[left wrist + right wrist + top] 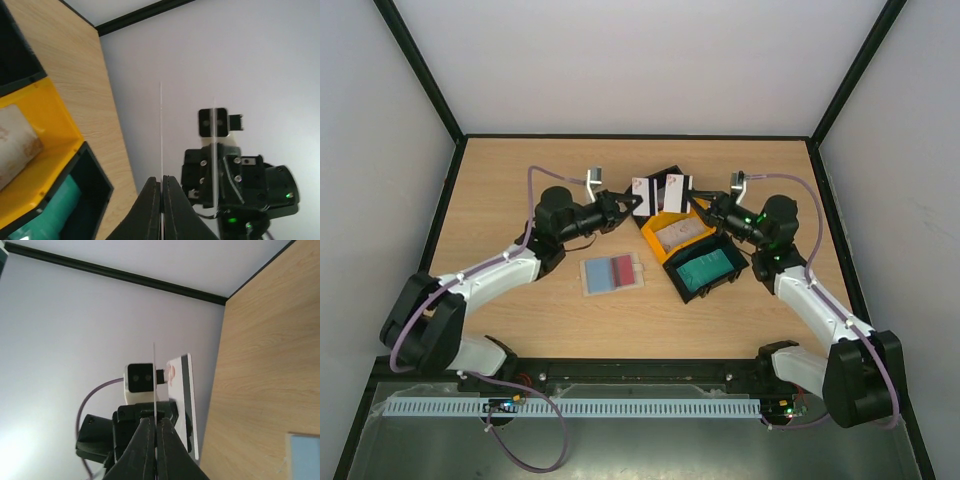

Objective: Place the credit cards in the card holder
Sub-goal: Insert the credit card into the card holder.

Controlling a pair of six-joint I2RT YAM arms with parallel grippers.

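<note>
1. the left claw (628,205) is clamped on the left card (643,197). in its wrist view the two fingers (150,210) are pressed together with the card's thin edge rising from between them.
2. the right claw (697,205) is clamped on the right card (675,191) in the same way. its wrist view shows the fingers (142,450) closed on a card seen edge-on.
3. both cards are whitish with a dark stripe and are held roughly level, off the bench (520,190). they stand side by side, near each other but not touching. the two claws face each other across them.
4. in the top view the pair sits over the far end of the tray (55,115), which is black at both ends and yellow in the middle.
5. a pale beige thing (680,232) with brownish marks lies in the yellow compartment. a teal packet (705,268) lies in the near black compartment.
6. the holder (612,273) lies flat on the bench just left of the tray's near end, well below the left claw and apart from both arms. its upper face is beige at the border, with a blue half and a red half. whether those halves are cards cannot be told.
</note>
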